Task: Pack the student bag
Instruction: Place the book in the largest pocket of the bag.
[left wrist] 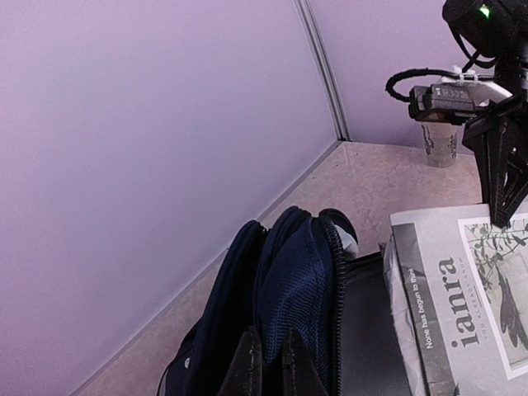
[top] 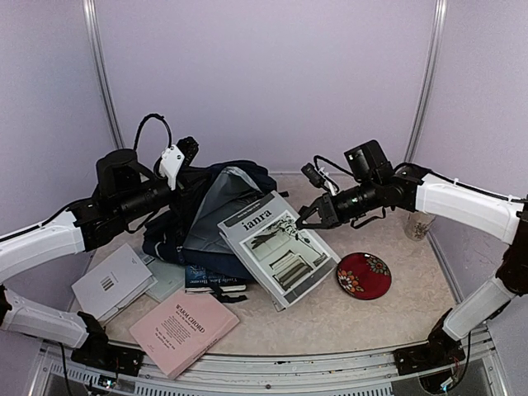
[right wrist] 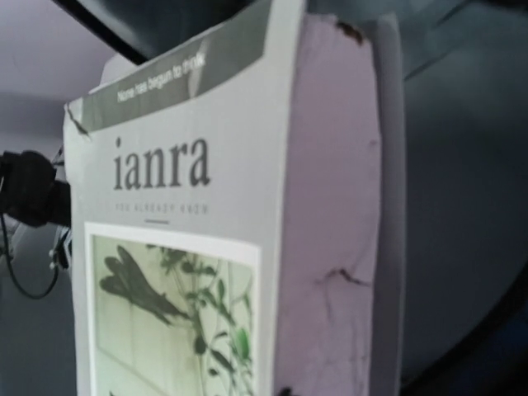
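The student bag [top: 169, 235], dark navy, lies at centre left with its mouth held open and grey lining [top: 216, 206] showing. My left gripper [top: 188, 151] is shut on the bag's zipped upper rim [left wrist: 309, 264], with navy mesh pinched between the fingers [left wrist: 250, 363]. A thick grey book titled "ianra" [top: 276, 247] is held up with its top end in the bag's mouth. My right gripper [top: 315, 218] is shut, its tips pinching the edge of the book's front cover and holding the book up [left wrist: 502, 216]. In the right wrist view the book [right wrist: 190, 247] fills the frame and hides the fingers.
A white book [top: 111, 282], a pink "WARM CHORD" book [top: 183, 326] and a dark blue book [top: 213, 282] lie at front left. A red embroidered round pouch [top: 364, 275] sits right of the grey book. A clear cup [top: 419, 223] stands by the right wall.
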{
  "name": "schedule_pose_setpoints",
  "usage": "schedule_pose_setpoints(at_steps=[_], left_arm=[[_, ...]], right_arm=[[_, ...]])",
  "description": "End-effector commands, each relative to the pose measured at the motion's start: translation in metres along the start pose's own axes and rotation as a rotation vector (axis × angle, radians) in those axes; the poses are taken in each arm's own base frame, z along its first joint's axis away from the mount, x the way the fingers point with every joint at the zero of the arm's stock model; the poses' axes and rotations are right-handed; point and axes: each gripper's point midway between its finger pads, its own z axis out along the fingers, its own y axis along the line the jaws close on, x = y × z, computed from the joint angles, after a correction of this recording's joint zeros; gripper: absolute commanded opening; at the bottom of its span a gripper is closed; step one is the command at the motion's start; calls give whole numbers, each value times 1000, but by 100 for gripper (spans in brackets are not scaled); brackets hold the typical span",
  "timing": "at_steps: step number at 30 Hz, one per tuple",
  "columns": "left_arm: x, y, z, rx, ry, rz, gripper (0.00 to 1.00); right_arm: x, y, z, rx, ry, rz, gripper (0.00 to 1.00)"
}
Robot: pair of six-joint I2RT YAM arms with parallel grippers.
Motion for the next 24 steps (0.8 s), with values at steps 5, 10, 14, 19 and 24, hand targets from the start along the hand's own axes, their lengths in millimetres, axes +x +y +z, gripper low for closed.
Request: schedule_pose_setpoints(at_steps=[5, 10, 14, 19, 24], left_arm=[[-43, -12, -12, 68, -163, 33, 0], [-47, -22, -16, 105, -185, 57, 0], [-49, -24, -17, 118, -191, 54, 0], [-50, -22, -19, 105, -196, 56, 0], [-49, -19, -19, 93, -191, 54, 0]], right_arm=[[-17, -22, 44, -35, 76, 90, 0], [-62, -67, 61, 48, 16, 154, 0], [-99, -85, 77, 79, -49, 169, 10], [-115, -88, 68, 180, -33, 72, 43], [-93, -78, 25, 323, 3, -42, 51]])
